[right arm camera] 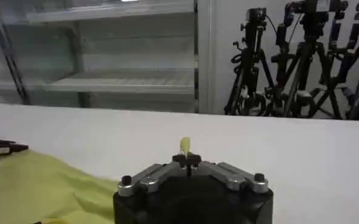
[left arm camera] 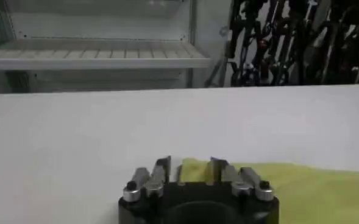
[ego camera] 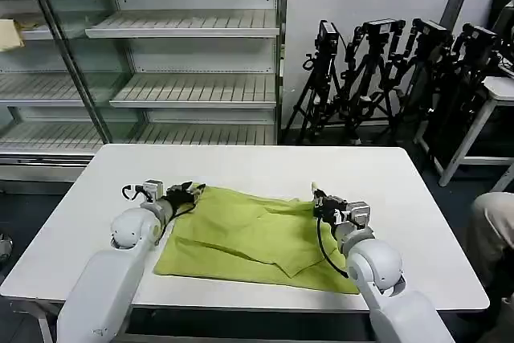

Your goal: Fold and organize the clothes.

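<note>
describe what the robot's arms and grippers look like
Both arms have smooth white rounded shells with ball-like joints. Each ends in a grey metal wrist block and a black gripper: left gripper, right gripper. Black cables loop along both wrists. In the wrist views each gripper has a black body with silver linkage arms fixed by dark bolts, and slim dark fingers.

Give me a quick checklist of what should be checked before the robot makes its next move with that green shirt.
1. Right gripper shut on a corner of the T-shirt: ok, a bit of fabric pokes out between its fingers.
2. Left gripper holding the shirt's other far corner: not ok, fingers open around the edge.
3. Both grippers at the shirt's far edge: ok.
4. Shirt lies flat: not ok, creased with a folded flap in the middle.
5. Shirt fully on the table: ok.
6. Bare table beyond the shirt: ok.
</note>
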You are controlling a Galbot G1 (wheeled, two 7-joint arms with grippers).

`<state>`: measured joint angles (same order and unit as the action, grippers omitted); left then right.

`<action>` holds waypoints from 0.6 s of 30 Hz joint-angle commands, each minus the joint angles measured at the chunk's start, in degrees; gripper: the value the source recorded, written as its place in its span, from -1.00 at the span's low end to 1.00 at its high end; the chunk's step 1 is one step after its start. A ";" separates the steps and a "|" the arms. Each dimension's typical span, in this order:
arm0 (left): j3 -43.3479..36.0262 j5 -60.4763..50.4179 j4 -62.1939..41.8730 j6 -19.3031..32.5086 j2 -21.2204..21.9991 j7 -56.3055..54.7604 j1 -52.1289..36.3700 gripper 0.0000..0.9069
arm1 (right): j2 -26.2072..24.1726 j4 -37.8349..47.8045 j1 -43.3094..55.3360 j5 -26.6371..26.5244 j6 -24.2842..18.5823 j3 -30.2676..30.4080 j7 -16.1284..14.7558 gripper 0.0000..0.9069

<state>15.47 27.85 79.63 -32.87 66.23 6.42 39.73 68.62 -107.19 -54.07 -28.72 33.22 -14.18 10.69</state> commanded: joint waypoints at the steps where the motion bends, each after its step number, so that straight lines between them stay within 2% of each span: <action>1: -0.23 -0.18 -1.11 -0.18 -0.04 0.42 -0.35 -0.96 | 0.01 0.02 0.04 0.01 0.01 -0.03 0.02 -1.00; 8: 0.67 0.33 1.15 -0.12 -0.61 0.61 0.88 -0.96 | 0.35 0.48 0.45 0.02 0.01 0.17 0.01 -1.00; 18: 1.59 3.92 8.24 0.48 -3.86 -1.86 3.85 -0.96 | 0.63 0.10 0.73 -0.09 0.01 0.23 -0.14 -1.00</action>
<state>16.43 29.15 82.11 -32.70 64.33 5.87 41.53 69.15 -106.81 -53.21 -28.76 33.22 -13.89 10.61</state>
